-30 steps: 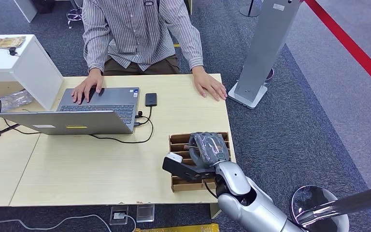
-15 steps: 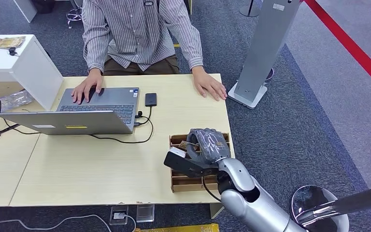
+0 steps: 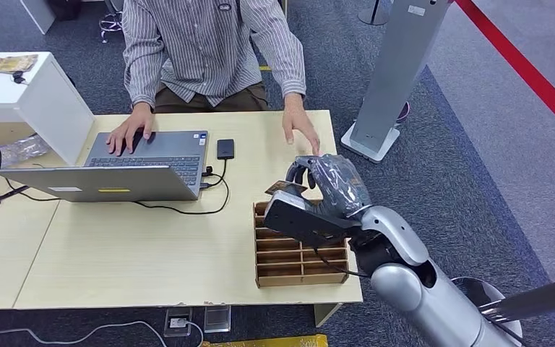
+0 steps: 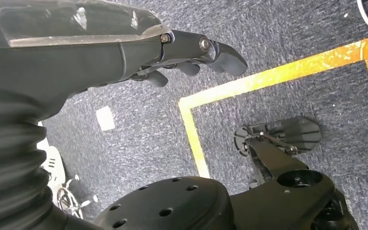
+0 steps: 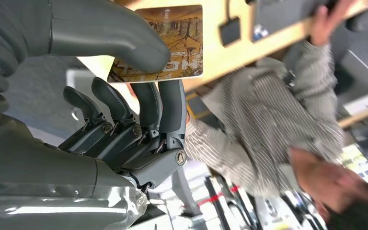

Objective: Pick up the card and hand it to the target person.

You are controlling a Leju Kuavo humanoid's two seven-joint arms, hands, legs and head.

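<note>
Fingers (image 5: 165, 103) of the right hand (image 3: 330, 189) press the card (image 5: 165, 45) from one side while the thick thumb clamps the other, so the card is pinched flat. Seen from the head, that hand is raised above the far edge of the cardboard sorter tray (image 3: 300, 249), with the card (image 3: 283, 188) jutting out toward nine o'clock. Beneath it all lies the pale wooden bench (image 3: 137, 253). At twelve o'clock of the bench sits a person (image 3: 209, 47) in a striped shirt, one hand (image 3: 131, 130) on the laptop (image 3: 126, 170) at ten o'clock, the other hand (image 3: 300, 129) lifted off the bench, near the card and just beyond the robot's fingers. A dark phone (image 3: 225, 149) lies just beside the laptop, cabled to it. The left hand (image 4: 172, 52) hangs over grey carpet crossed by a yellow floor line (image 4: 268, 76), its fingers loosely curled and holding nothing.
</note>
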